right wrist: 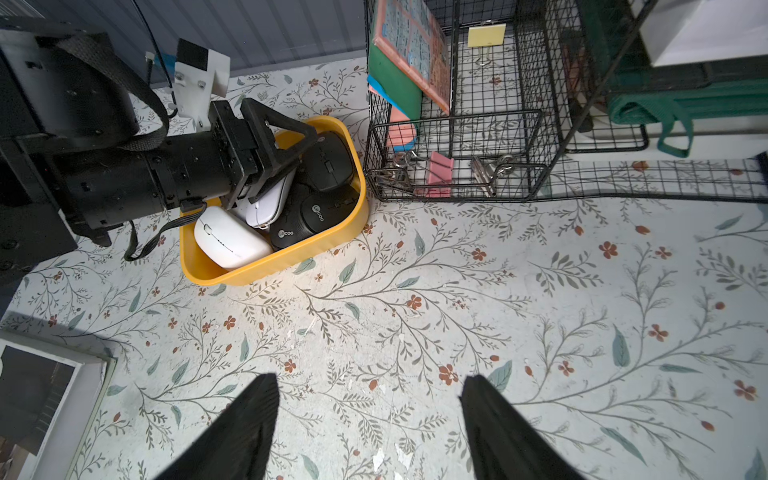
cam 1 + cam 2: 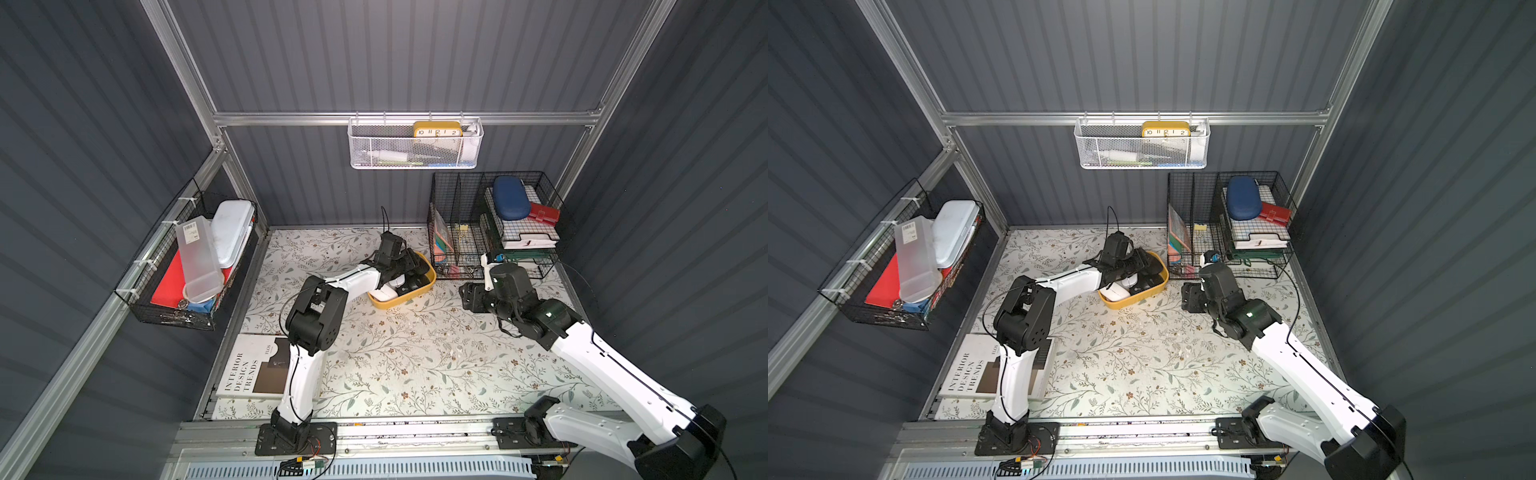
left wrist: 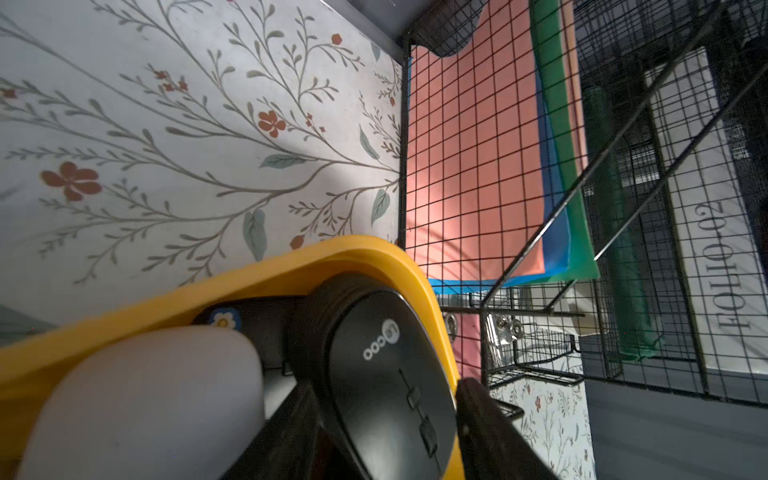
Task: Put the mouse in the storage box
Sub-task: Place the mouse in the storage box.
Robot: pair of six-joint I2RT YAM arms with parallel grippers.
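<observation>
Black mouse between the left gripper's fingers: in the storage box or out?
In. The black mouse lies inside the storage box, within its yellow rim, beside a white mouse.

I have two tools: my left tool and my right tool. On the worktop I count one storage box, and in it five mice: two white mice and three black mice. There is one black wire-mesh organiser and one book. Two baskets hang on the walls: one white basket and one black basket.
</observation>
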